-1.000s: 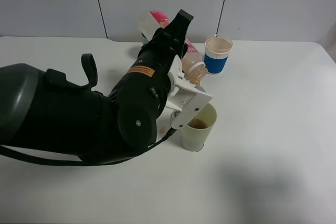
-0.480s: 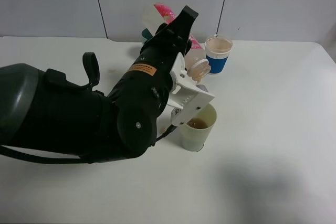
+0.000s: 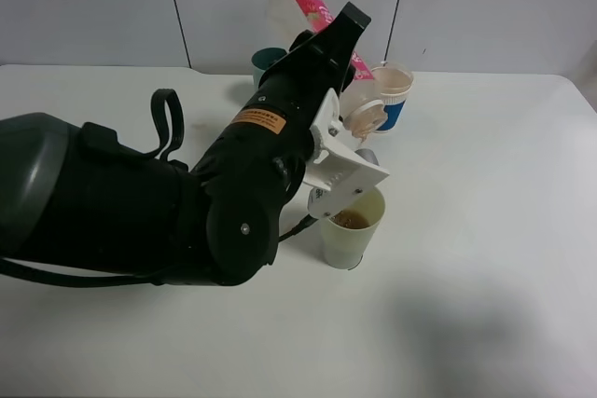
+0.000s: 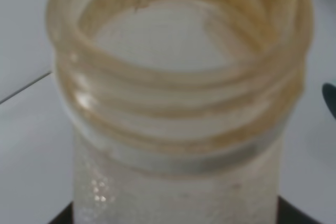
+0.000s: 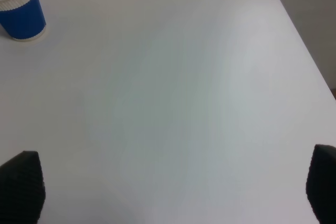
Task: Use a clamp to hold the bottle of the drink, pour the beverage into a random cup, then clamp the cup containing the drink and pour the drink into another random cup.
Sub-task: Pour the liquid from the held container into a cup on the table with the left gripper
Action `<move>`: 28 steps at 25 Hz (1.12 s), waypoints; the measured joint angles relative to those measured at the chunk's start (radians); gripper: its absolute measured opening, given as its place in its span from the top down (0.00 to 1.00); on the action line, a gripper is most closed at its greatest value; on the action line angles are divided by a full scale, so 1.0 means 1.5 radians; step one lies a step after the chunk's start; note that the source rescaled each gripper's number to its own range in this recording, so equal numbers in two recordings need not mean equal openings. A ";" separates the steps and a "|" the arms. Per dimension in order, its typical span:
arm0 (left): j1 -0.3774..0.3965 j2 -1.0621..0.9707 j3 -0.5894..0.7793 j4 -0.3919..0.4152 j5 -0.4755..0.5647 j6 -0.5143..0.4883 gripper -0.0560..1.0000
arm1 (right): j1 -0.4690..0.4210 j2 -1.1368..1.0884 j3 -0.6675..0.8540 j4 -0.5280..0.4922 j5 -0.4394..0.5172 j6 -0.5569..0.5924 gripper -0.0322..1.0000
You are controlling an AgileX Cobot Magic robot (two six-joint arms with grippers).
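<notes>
Left claw (image 3: pixel 343 172), black-fingered on the bulky black arm (image 3: pixel 121 202), pinches the clear bottle (image 3: pixel 308 16). Its base stands higher than a second ago, and its mouth has lifted away toward 12 o'clock of the pale yellow-green cup (image 3: pixel 353 240). Right claw (image 5: pixel 172 182) stands spread over the bare white table (image 5: pixel 184 77). Mostly hidden before, the teal cup (image 3: pixel 265 62) shows at 11 o'clock of the pale cup; the blue-and-white cup (image 3: pixel 395 113) sits at 1 o'clock. Low inside the pale cup lies dark brown beverage (image 3: pixel 352 220).
</notes>
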 joint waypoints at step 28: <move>0.074 -0.046 0.002 0.074 0.276 -0.603 0.94 | 0.000 0.000 0.000 0.000 0.000 0.001 0.00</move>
